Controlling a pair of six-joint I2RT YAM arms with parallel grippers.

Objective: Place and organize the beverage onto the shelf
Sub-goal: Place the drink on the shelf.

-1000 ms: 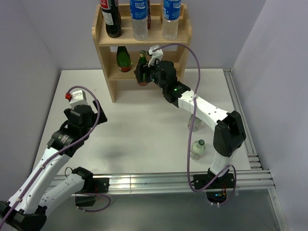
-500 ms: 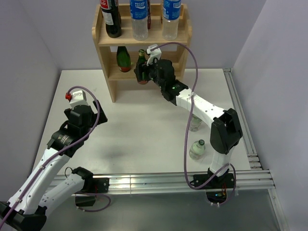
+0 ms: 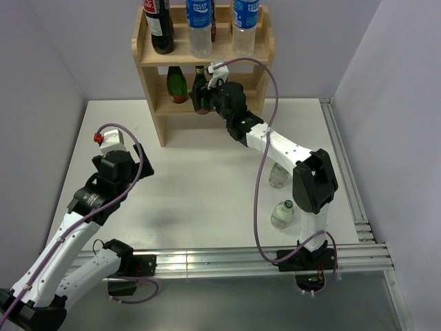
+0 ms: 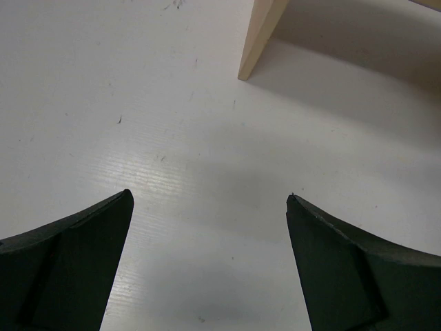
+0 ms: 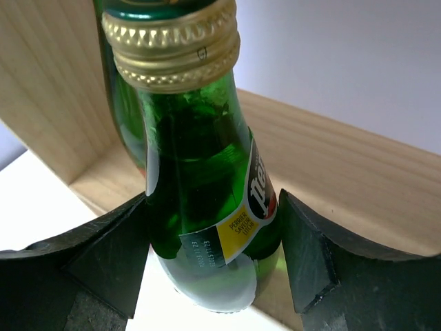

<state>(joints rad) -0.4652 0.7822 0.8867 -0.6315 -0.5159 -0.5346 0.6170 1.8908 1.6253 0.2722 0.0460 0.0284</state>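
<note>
The shelf [image 3: 160, 121] stands at the back of the table. My right gripper [image 3: 204, 100] reaches into its middle tier, shut on a green glass Perrier bottle [image 3: 200, 84] with a gold cap. In the right wrist view both fingers press the bottle's [image 5: 200, 172] sides, and its base sits about at the front edge of the wooden board [image 5: 344, 158]. A second green bottle [image 3: 177, 84] stands just left of it on the same tier. My left gripper [image 4: 210, 200] hangs open over bare table, holding nothing.
The top tier holds a cola bottle [image 3: 160, 27] and two blue-labelled water bottles [image 3: 200, 31] [image 3: 245, 31]. Two small clear bottles [image 3: 278, 176] [image 3: 283, 215] stand on the table beside my right arm. A metal rail [image 3: 344, 179] runs along the right edge.
My right arm has stretched forward and carried the green bottle further back into the middle tier, beside the other green bottle. The left arm has not moved.
</note>
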